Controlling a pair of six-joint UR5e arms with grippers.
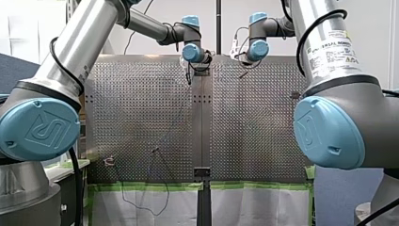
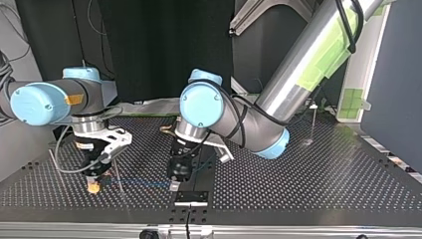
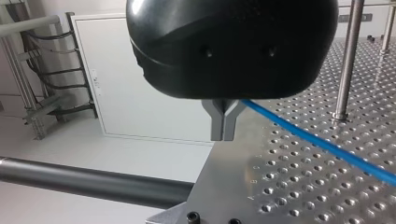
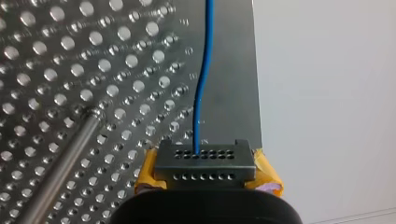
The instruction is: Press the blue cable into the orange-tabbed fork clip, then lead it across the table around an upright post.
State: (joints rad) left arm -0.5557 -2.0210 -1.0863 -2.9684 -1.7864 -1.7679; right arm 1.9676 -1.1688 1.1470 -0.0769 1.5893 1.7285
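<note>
Blue cable (image 3: 317, 140) stretches past an upright post (image 3: 348, 60) (left pincer (image 3: 223, 136) pinching it).

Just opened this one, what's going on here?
Both arms are working near one edge of the perforated table, with a blue cable stretched between them. My right gripper, with yellow pads, is shut on the cable low over the table. My left gripper is shut on it too, and the cable runs off past an upright post. It is not led around a post yet, and I cannot make out the fork clip.
</note>
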